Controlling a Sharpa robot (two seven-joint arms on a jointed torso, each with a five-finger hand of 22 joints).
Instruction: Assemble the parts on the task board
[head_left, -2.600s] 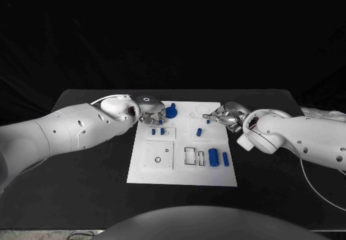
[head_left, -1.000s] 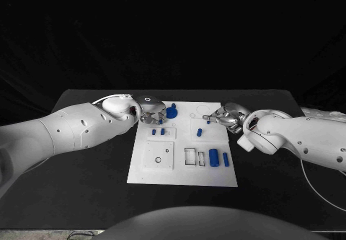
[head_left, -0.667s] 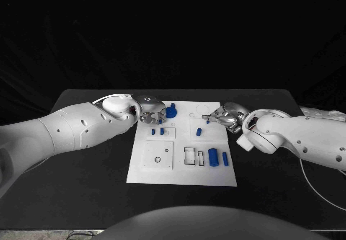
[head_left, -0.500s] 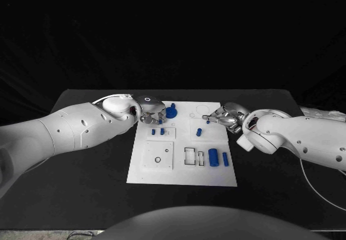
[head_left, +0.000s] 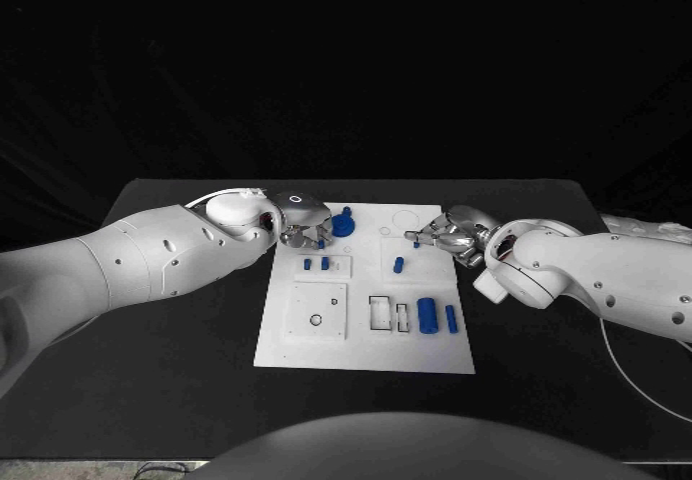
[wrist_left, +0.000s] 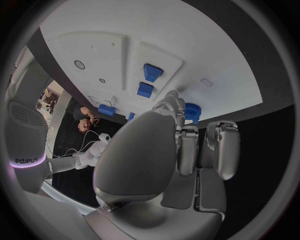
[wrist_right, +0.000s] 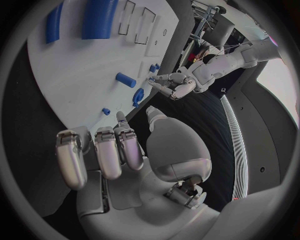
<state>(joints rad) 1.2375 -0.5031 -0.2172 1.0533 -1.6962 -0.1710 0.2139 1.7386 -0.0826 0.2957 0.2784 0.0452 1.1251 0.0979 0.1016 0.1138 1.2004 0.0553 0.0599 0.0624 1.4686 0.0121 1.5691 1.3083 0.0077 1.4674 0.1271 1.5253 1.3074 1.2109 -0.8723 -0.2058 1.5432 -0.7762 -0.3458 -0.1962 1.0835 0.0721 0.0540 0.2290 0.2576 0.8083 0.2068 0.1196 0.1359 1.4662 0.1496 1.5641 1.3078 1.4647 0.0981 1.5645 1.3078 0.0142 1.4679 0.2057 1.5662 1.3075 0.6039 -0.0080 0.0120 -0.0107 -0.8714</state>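
Task board (head_left: 368, 345) is the landmark: white plate lying flat mid-tabletop (head_left: 173, 380), long axis running away from the robot.

Hidden / hard to read: left robot hand (head_left: 300, 232) sits over the board's far left corner and covers what lies under it; whether its fingertips touch the blue gear-like part (head_left: 343, 225) just beside them, can't tell; in the left wrist view the fingers (wrist_left: 186, 150) are curled in side by side, nothing visible inside them, but the head view shows a small blue peg between the fingertips. Right robot hand (head_left: 450, 234) is at the board's far right edge; fingers (wrist_right: 106, 152) bunched together, a tiny blue bit (head_left: 417, 242) at the fingertips, but held or merely near, can't tell.

Parts, all blue: two short pegs (head_left: 315, 264) standing side by side in the board's far left quarter; one peg (head_left: 398, 265) right of them; thick cylinder (head_left: 427, 314) and slim bar (head_left: 451, 319) lying parallel near the right edge; two rectangular outlined slots (head_left: 389, 313) just left of the cylinder; small dark ring (head_left: 316, 320) on the raised square at near left.
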